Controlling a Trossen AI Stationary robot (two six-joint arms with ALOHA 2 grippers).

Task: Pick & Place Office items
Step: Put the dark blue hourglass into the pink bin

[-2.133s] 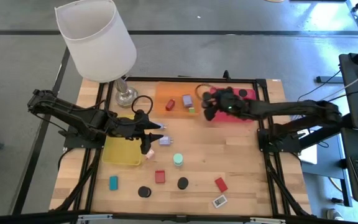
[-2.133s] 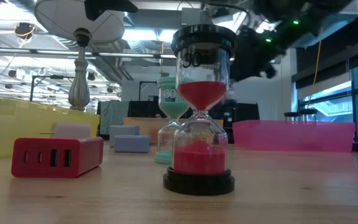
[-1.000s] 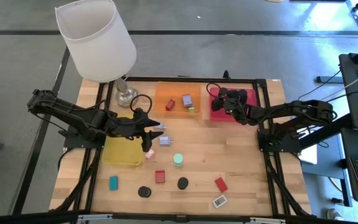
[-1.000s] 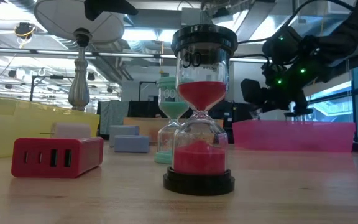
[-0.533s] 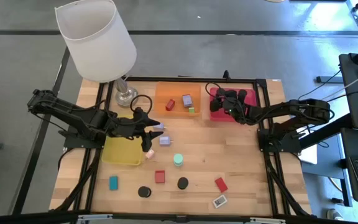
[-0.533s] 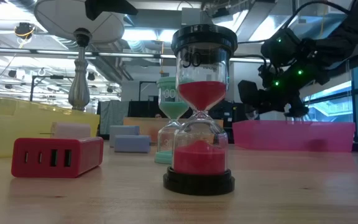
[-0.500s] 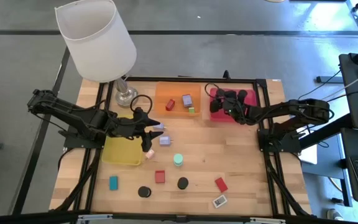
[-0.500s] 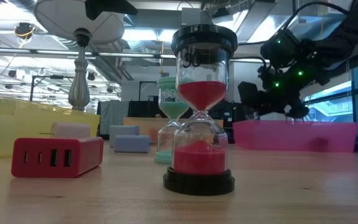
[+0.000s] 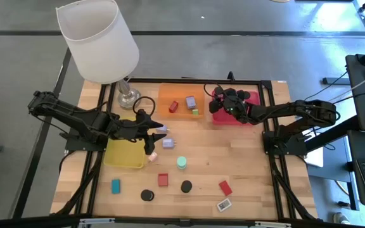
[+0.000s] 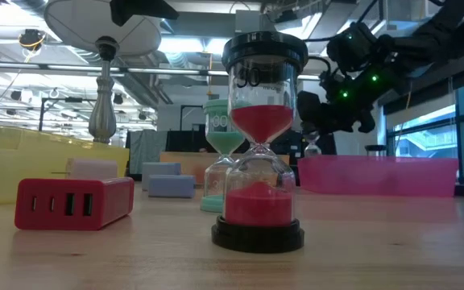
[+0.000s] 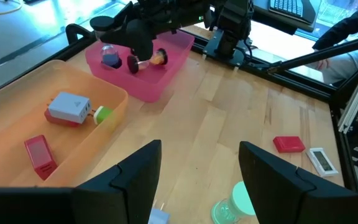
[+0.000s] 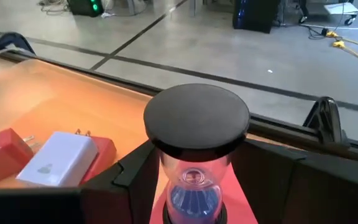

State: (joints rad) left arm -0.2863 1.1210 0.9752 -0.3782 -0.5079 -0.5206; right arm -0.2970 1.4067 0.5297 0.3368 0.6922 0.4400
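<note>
While the right gripper (image 12: 194, 186) hangs over the pink tray (image 9: 222, 116) at the table's far edge, its fingers are clamped on a small hourglass with blue sand (image 12: 194, 155) under a black cap. The left gripper (image 11: 197, 180) hovers with its fingers apart above the bare wood between the yellow tray (image 9: 124, 154) and the orange tray (image 9: 177, 99), holding nothing. In the low view a red-sand hourglass (image 10: 258, 141) stands nearest, its cap marked with a partly readable "30", beside a red charger block (image 10: 72, 201); the white tag (image 9: 224, 204) lies near the front edge, its print too small to read.
</note>
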